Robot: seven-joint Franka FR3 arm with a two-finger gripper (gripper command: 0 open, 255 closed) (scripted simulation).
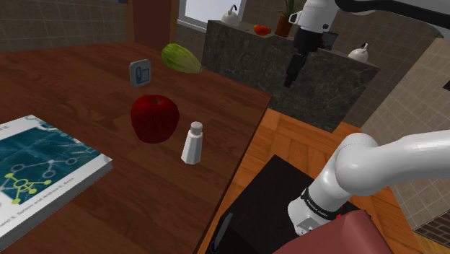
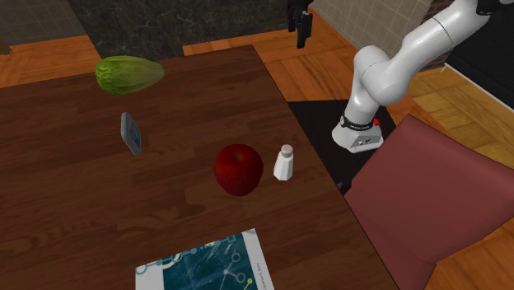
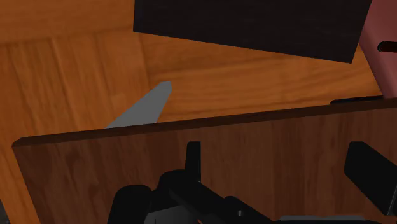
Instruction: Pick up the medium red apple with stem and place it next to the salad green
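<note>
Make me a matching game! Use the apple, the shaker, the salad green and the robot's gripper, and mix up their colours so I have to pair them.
Things:
1. apple
2. shaker
3. salad green
4. gripper

Colours:
A. black
B. green
C. red
D. white

Pairs: 1-C, 2-D, 3-B, 4-A

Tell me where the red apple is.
In the shoulder view, the red apple sits on the brown table, just left of the white shaker.
</note>
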